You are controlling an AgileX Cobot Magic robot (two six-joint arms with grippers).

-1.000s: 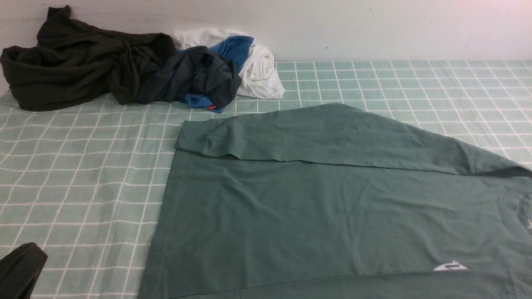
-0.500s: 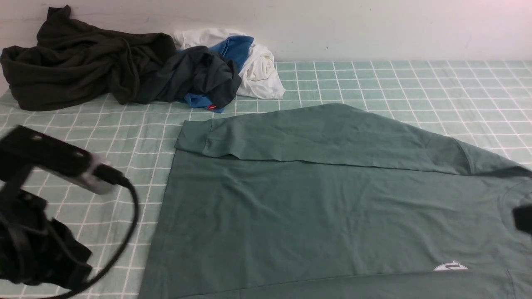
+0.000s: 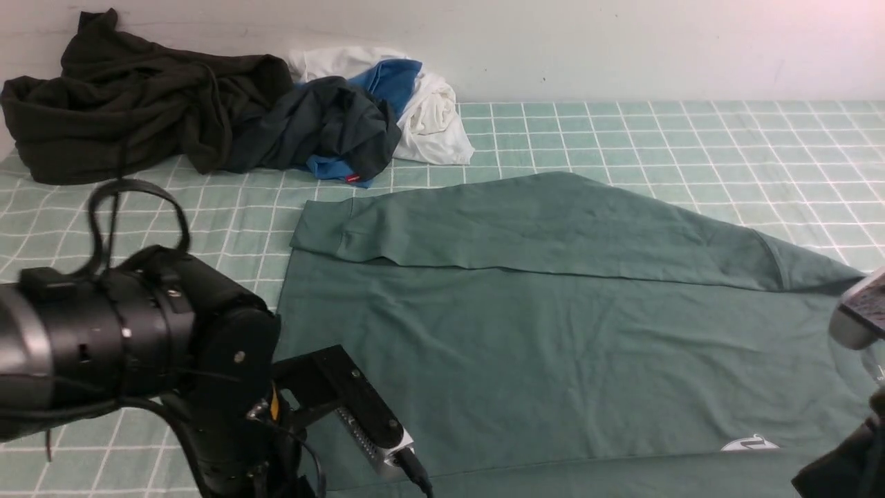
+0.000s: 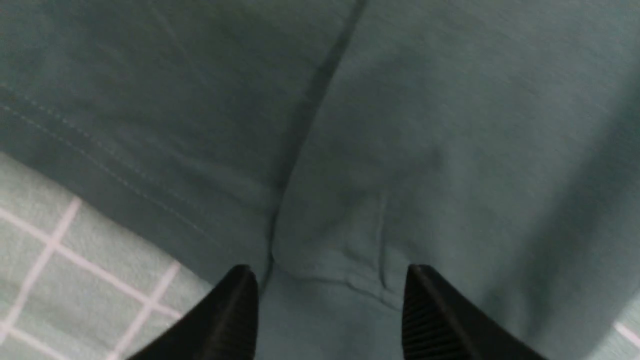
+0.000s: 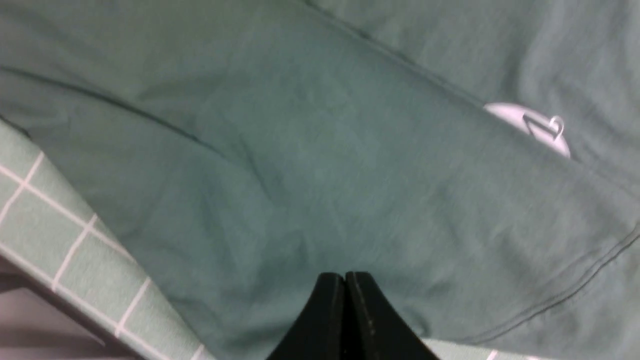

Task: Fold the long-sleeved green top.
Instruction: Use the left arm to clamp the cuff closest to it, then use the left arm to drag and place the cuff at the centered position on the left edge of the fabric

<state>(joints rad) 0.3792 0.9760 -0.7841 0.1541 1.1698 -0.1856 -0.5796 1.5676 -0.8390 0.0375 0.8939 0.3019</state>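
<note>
Left gripper [image 4: 330, 282] spread wide above a sleeve cuff [image 4: 340, 245] of the green top [image 3: 553, 332]; right gripper [image 5: 345, 282] closed.

At the bottom centre of the left wrist view, the jaws stand apart, straddling the cuff, which lies on the top's body close to the stitched hem; nothing is held. At the bottom centre of the right wrist view, the other jaws are pressed together, empty, over cloth near the white logo [image 5: 530, 127]. In the front view the top lies flat across the centre and right on a checked sheet [image 3: 691, 138], one sleeve folded along its upper edge. A good grasp likely means pinching the cuff layer only, leaving the body beneath. Other clothes [image 3: 138, 111] sit upper left.
</note>
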